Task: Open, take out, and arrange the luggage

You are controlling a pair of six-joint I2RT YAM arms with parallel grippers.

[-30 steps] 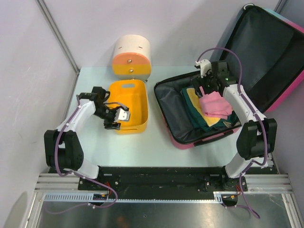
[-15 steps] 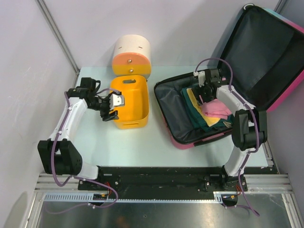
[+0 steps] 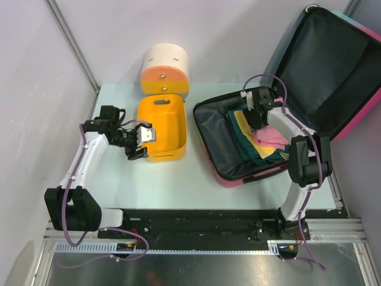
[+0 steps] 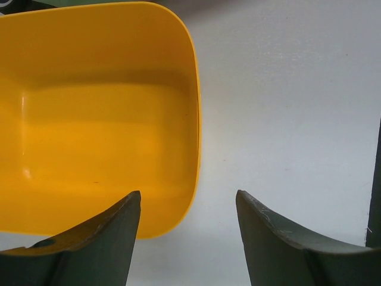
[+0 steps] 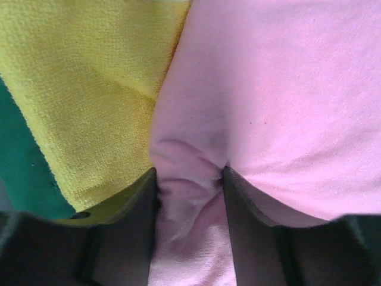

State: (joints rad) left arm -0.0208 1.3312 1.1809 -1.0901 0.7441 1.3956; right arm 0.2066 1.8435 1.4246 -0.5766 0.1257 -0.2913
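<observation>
Right jaws pinch pink cloth [image 5: 268, 119] in open, black-lined luggage [image 3: 333, 71].

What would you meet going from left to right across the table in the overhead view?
In order: left gripper → yellow plastic basket → open teal-and-pink hard-shell suitcase. The cream-and-orange round drawer box is left out: it stands behind the basket, so its place is unclear.

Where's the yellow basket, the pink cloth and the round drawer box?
Yellow plastic basket [image 3: 164, 128]: top view, its bare inside floor.
Pink folded cloth [image 5: 286, 89]: right wrist view, its flat upper surface.
Cream-orange-yellow round drawer box [image 3: 165, 58]: top view, its cream upper part.
</observation>
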